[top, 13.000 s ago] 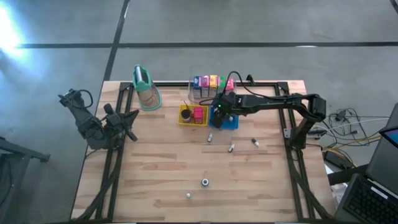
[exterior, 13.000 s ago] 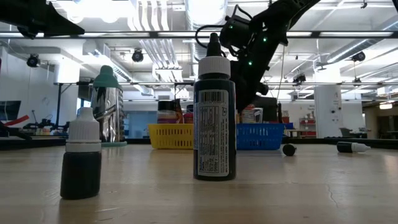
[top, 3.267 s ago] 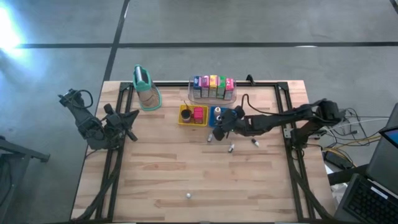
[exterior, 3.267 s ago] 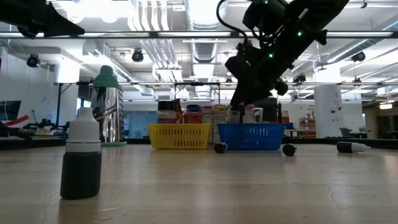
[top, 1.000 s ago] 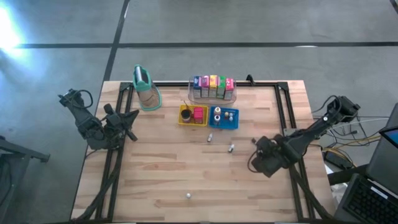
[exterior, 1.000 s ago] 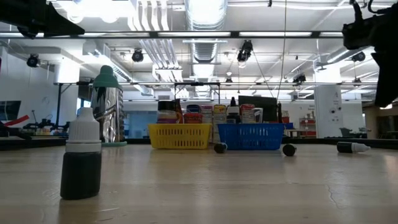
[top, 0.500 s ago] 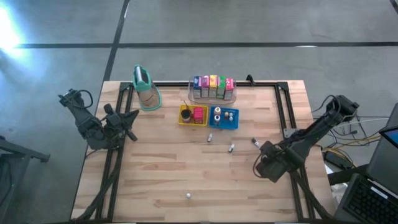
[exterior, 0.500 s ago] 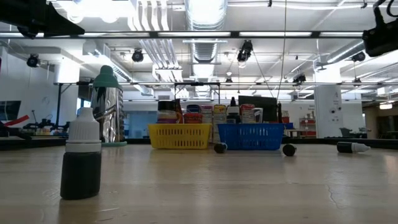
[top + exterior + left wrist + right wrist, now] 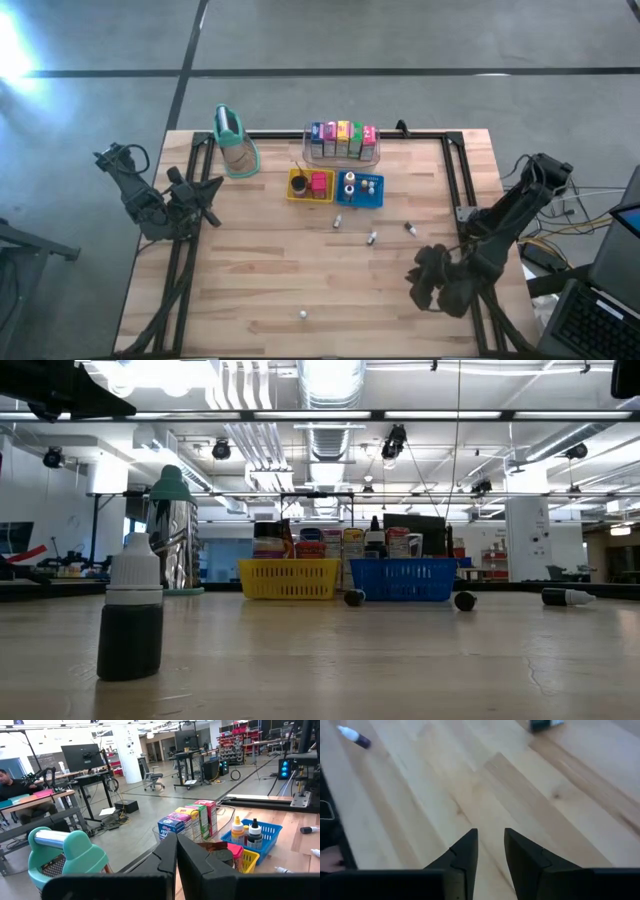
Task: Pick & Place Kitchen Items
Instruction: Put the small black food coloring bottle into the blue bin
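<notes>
the right gripper (image 9: 490, 845) was held empty, narrowly parted, at the table's (image 9: 260, 290) four o'clock; the left gripper (image 9: 176, 851) was closed at nine o'clock.

Open-plan robotics lab: bare ceiling ducts (image 9: 330, 435), concrete floor (image 9: 400, 40), monitor (image 9: 82, 756), desks (image 9: 40, 802), red shelving (image 9: 240, 730).

Bare table (image 9: 260, 280) lies open; small bottles lie there.

Yellow tray (image 9: 299, 194) and blue tray (image 9: 372, 199) are showing beside pink, yellow, green and blue cartons (image 9: 342, 133); a teal-topped tan container (image 9: 234, 140) is standing on pale wood table (image 9: 260, 280)
</notes>
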